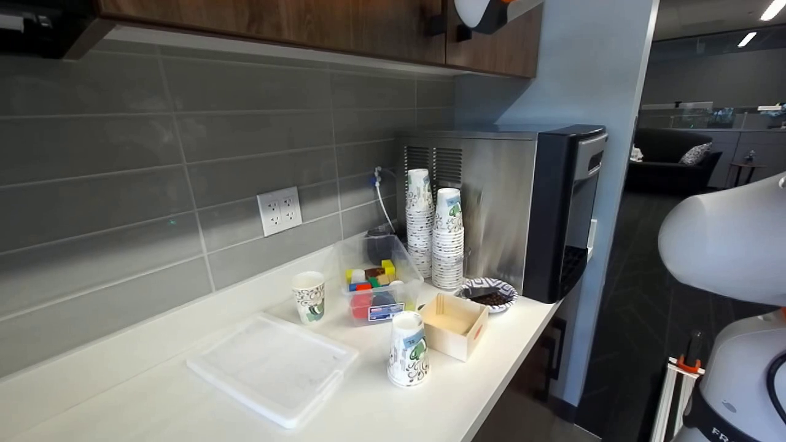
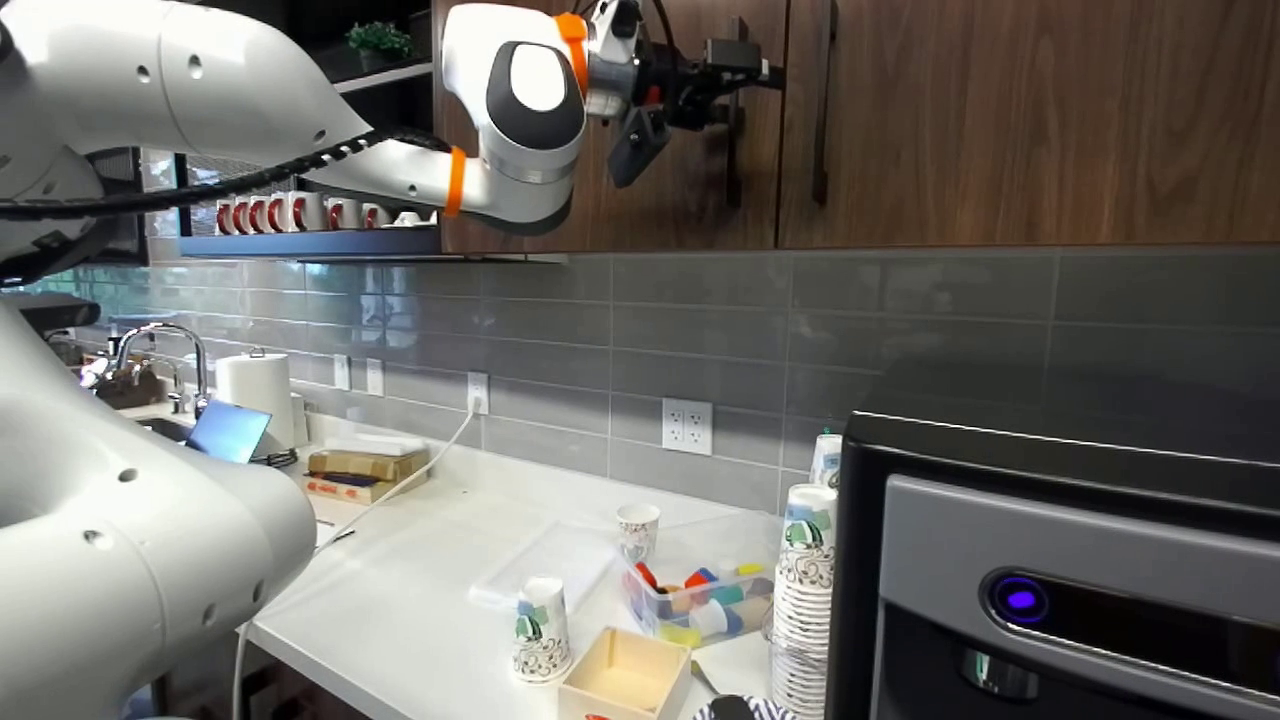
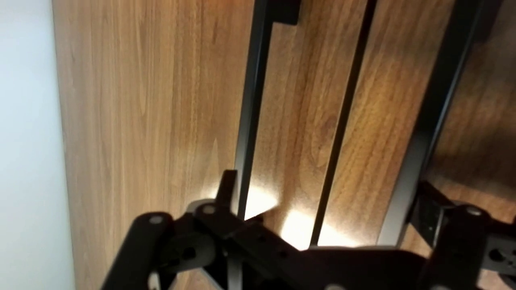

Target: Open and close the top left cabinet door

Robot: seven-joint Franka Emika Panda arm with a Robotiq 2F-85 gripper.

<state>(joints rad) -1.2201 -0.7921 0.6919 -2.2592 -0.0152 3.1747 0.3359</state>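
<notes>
Okay, so the claw [image 3: 325,185] is spread wide with nothing in its grip, right up by the doors. I'm reading the top left door [image 2: 680,205] as the one left of the seam [image 2: 779,220] in an exterior view; it's partly open, and its handle [image 2: 734,165] runs vertically near that seam. The wrist view looks turned over to me, so there I'd take the bar on the right as that same handle, with the neighbor's handle [image 3: 250,104] on the left. Both bars show between the fingertips [image 3: 226,187]; can't tell if either tip is touching metal.

My advice: don't just squeeze from here, you'd probably catch both bars and fight yourself. Slide over until only the left door's bar sits between the tips, or get one tip behind it as a hook. Then pull gently and swing away from the seam, since the hinge is presumably on the far edge; a straight tug would likely slip or twist. Make sure the arm [image 2: 250,90] won't block the door on its way out. For closing, a soft push near the handle edge should do it.
</notes>
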